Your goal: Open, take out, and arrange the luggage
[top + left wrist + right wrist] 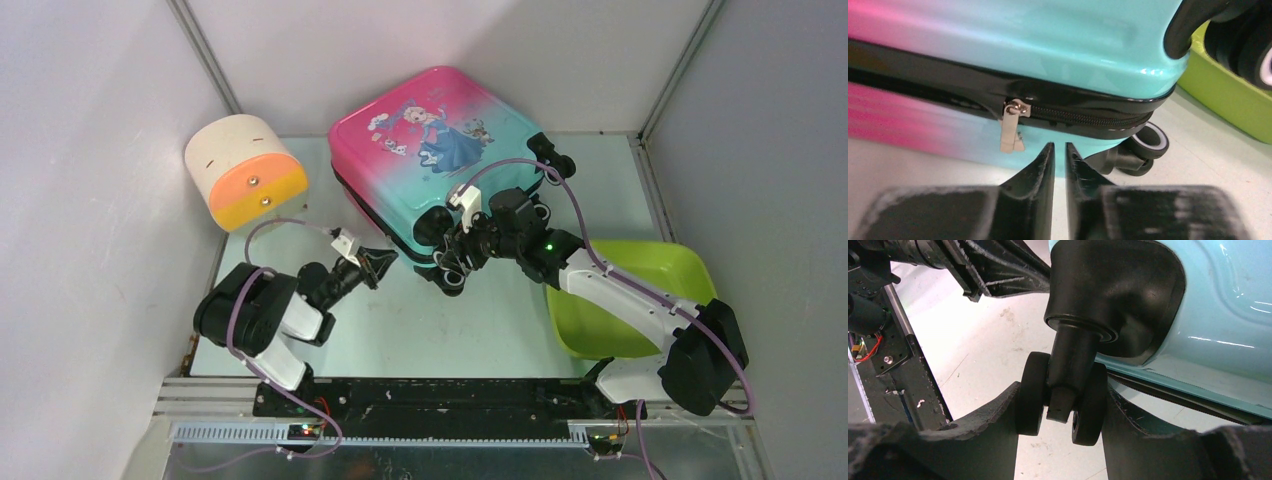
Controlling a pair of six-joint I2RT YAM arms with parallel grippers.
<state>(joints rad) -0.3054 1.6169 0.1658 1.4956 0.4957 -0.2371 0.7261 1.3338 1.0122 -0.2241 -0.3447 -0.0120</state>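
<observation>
1. The luggage (440, 150) lies flat at the far middle of the bench (480, 330), princess print facing up, pink side to the left and teal side to the right. Its two shell halves are together, so whatever is inside is hidden.
2. In the left wrist view the zipper pull (1011, 135) hangs from its slider on the black seam. The teeth to the right of the slider are meshed. The stretch to its left is too blurred to tell.
3. The left claw (378, 262) is held above the bench just in front of that seam. Its fingers are almost together, with only a thin slit between them and nothing in it. The pull hangs just beyond the tips and is not touched.
4. The right claw (452, 272) is clamped on a black caster wheel (1030, 390) at the near teal corner, one finger pressed against each outer face of the twin wheel.
5. A lime-green tub (670, 262) stands on the right of the bench, near the luggage. The right arm passes over its near-left part, and the inside that shows is plain green plastic.
6. A cream-and-orange cylinder (245, 170) lies on its side in the far left corner, orange face toward the camera.
7. The bench top is pale green-white. Plain light walls (90, 200) close it in on three sides, and a black rail (430, 397) carries both arm bases at the near edge.
</observation>
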